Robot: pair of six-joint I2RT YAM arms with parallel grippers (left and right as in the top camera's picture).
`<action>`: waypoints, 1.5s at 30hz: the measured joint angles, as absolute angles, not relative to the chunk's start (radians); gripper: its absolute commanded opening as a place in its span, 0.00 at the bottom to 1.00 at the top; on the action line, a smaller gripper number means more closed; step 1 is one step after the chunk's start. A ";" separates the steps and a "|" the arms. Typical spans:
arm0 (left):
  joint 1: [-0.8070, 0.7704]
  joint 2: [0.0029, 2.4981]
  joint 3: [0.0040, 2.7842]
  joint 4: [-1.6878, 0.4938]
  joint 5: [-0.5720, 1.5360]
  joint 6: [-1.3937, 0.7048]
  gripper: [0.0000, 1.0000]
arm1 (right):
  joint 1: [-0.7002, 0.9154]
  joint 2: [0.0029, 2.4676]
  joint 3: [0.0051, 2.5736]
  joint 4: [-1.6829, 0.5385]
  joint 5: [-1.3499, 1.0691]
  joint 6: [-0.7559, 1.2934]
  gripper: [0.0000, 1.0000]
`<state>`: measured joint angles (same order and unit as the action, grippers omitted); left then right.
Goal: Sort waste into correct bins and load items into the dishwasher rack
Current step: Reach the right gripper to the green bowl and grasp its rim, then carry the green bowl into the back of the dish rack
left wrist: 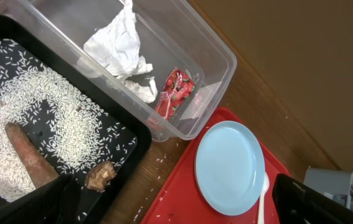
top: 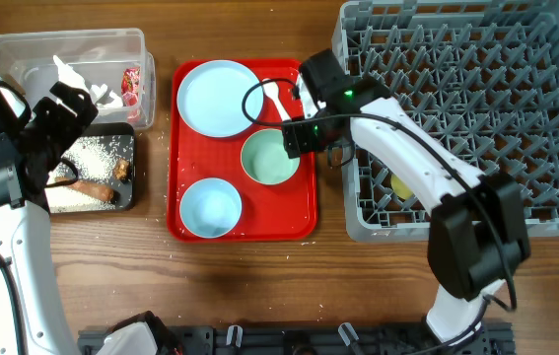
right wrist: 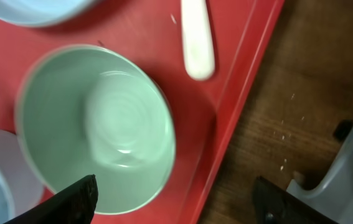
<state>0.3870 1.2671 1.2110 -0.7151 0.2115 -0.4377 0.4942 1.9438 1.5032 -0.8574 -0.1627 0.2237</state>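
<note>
My left gripper (left wrist: 182,208) is open and empty, hovering over the edge of the black tray (left wrist: 126,134) next to the clear tub (left wrist: 213,56). The tub holds a crumpled white scrap (left wrist: 117,43) and a red wrapper (left wrist: 175,92). Rice crumbs (left wrist: 45,106), a brown stick (left wrist: 30,158) and a brown lump (left wrist: 100,176) lie in the black tray. My right gripper (right wrist: 176,205) is open, straddling the right rim of the green bowl (right wrist: 95,124) on the red tray (right wrist: 238,81). A blue plate (top: 218,96) and blue bowl (top: 210,207) share that tray. A yellow cup (top: 402,185) sits in the rack (top: 466,108).
A white spoon (right wrist: 197,37) lies on the red tray to the right of the plate, behind the green bowl. A strip of bare wood separates the red tray from the rack's corner (right wrist: 350,162). Stray rice grains dot the table beside the black tray.
</note>
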 measured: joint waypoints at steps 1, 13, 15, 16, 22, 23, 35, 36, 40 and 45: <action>0.387 1.267 1.211 -0.715 0.212 -0.438 1.00 | 0.494 1.956 1.503 -0.869 -0.159 0.224 0.80; 0.387 1.268 1.211 -0.715 0.212 -0.437 1.00 | 0.494 1.969 1.501 -0.786 -0.125 0.216 0.66; 0.387 1.269 1.211 -0.715 0.212 -0.437 1.00 | 0.494 1.974 1.501 -0.785 -0.121 0.216 0.65; 0.387 1.269 1.211 -0.715 0.212 -0.437 1.00 | 0.494 1.982 1.501 -0.785 -0.122 0.216 0.65; 0.387 1.270 1.211 -0.715 0.212 -0.437 1.00 | 0.494 2.045 1.501 -0.784 -0.122 0.196 0.57; 0.387 1.270 1.211 -0.715 0.212 -0.435 1.00 | 0.494 2.046 1.501 -0.780 -0.122 0.187 0.51; 0.387 1.270 1.211 -0.715 0.212 -0.431 1.00 | 0.494 2.065 1.501 -0.767 -0.099 0.161 0.04; 0.387 1.270 1.211 -0.715 0.212 -0.431 1.00 | 0.494 2.065 1.501 -0.767 -0.099 0.160 0.04; 0.387 1.270 1.211 -0.715 0.212 -0.431 1.00 | 0.494 2.065 1.505 -0.788 -0.099 0.161 0.04; 0.387 1.271 1.211 -0.715 0.212 -0.431 1.00 | 0.494 2.054 1.561 -0.902 -0.092 0.198 0.04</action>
<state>0.3870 1.2705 1.2110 -0.7151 0.2115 -0.4309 0.4942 2.0537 1.5612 -0.9016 -0.0917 0.1982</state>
